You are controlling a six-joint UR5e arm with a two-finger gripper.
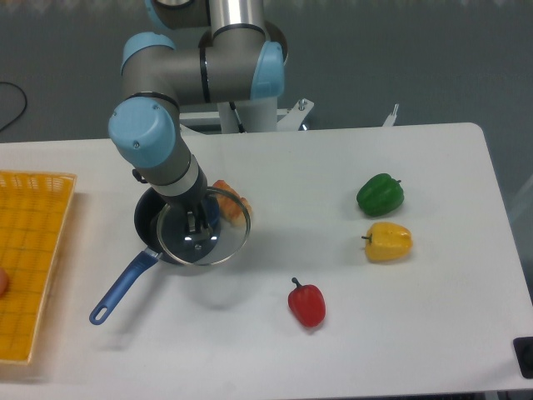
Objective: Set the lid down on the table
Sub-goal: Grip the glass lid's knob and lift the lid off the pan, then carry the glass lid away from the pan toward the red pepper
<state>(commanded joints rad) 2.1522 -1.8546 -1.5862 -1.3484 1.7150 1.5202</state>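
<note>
The round glass lid [218, 247] with a thin metal rim hangs tilted just above and to the right of the dark blue saucepan [148, 221]. My gripper [197, 223] reaches down from the arm and is shut on the lid's dark blue centre knob, which the fingers mostly hide. The lid overlaps the pan's right rim and stands off the white table [333, 333]; a faint shadow lies on the table below it. The pan's long blue handle [121, 290] points toward the front left.
An orange item [233, 201] lies behind the lid, next to the pan. A green pepper [380, 193], a yellow pepper [388, 242] and a red pepper [306, 302] lie to the right. A yellow grid tray [29, 258] sits at the left edge.
</note>
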